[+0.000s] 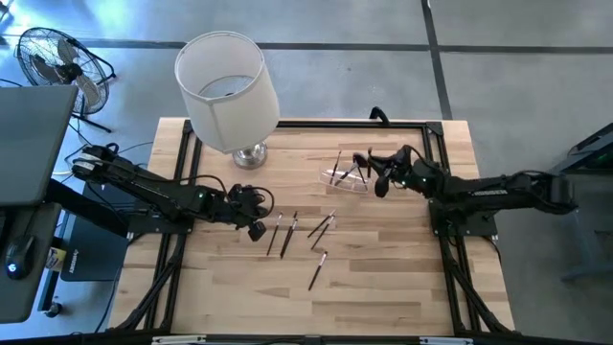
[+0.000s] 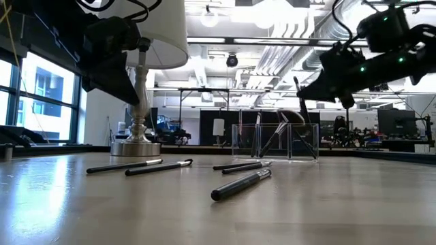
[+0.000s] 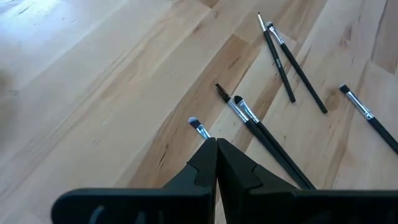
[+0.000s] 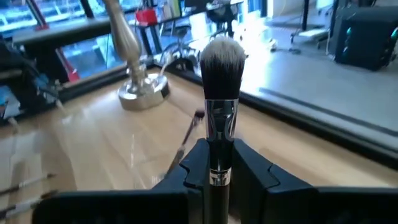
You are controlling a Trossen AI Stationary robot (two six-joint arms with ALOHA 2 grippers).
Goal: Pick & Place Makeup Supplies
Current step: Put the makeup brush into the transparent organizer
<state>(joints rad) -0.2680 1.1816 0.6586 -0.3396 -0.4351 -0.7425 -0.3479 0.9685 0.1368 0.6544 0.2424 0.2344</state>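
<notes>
Right gripper (image 4: 217, 171) clamps a fluffy brush (image 4: 221, 74) — silver ferrule, seemingly dark handle.

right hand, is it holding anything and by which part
Yes: the right hand grips the fluffy-headed brush just below its silver ferrule, head pointing away from the wrist. The left hand is shut and holds nothing.

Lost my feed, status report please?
Right tool shut on fluffy brush, above clear organizer. Left tool shut, empty, over loose brushes. Nothing blocking.

The table (image 1: 383, 287) is pale striped wood; the brushes (image 1: 319, 270) are black with silver collars; the lamp (image 1: 226, 91) has a white shade.
</notes>
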